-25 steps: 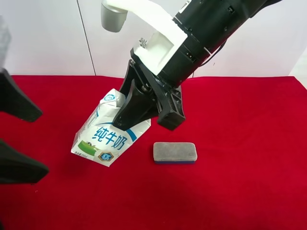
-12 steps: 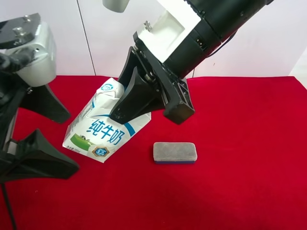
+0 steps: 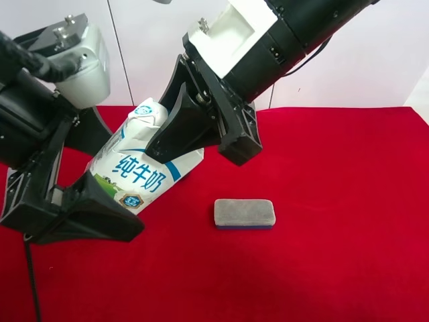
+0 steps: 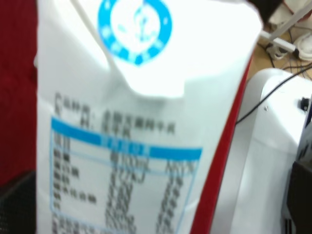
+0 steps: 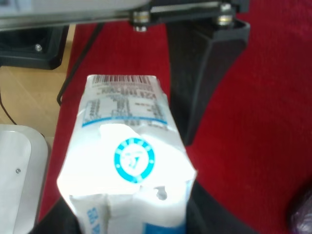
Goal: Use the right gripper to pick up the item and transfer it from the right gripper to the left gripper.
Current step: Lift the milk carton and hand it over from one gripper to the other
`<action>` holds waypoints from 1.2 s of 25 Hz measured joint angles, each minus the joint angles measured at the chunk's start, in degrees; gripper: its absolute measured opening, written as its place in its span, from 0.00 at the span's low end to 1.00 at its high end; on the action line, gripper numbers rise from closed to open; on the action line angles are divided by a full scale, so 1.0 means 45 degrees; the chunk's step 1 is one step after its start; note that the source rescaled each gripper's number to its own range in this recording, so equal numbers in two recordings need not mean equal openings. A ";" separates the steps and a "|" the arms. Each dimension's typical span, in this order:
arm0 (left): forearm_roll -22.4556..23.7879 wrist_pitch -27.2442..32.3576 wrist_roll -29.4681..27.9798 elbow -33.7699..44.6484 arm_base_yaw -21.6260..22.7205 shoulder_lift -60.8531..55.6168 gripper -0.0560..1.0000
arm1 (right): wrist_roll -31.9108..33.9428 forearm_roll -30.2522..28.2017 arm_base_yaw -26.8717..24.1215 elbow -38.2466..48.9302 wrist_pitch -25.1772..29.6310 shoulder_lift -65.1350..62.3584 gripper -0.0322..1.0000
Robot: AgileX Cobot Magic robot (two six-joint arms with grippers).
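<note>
The item, a white milk carton (image 3: 137,168) with blue and green print, hangs tilted above the red cloth. The right gripper (image 3: 194,154), on the arm with the white bracket, is shut on the carton's upper part near the gabled top (image 5: 124,156). The left gripper (image 3: 110,184), with its grey-silver housing, stands open at the exterior high view's left. One of its black fingers (image 3: 94,218) lies under the carton's base and the other rises behind it. The carton's printed side (image 4: 141,97) fills the left wrist view. Whether the left fingers touch the carton I cannot tell.
A grey eraser block (image 3: 244,213) lies on the red cloth (image 3: 335,201) just right of the carton. A blurred dark purple thing (image 5: 303,214) shows at the edge of the right wrist view. Wooden floor and cables lie beyond the cloth's edge.
The left arm has swung in from the exterior high view's left, and its open fingers now flank the carton's base. The right gripper has lifted the carton slightly up and to the left.
</note>
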 joint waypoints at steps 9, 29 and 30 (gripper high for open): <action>-0.0171 -0.0715 0.0603 0.0000 0.0000 0.0024 0.83 | -0.0103 -0.0022 0.0000 0.0000 -0.0038 0.0000 0.03; 0.0119 -0.1164 0.0759 0.0000 0.0000 0.0024 0.08 | -0.0309 0.0249 0.0042 0.0000 -0.0242 0.0000 0.03; 0.0119 -0.1164 0.0759 0.0000 0.0000 0.0024 0.08 | -0.0309 0.0249 0.0042 0.0000 -0.0242 0.0000 0.03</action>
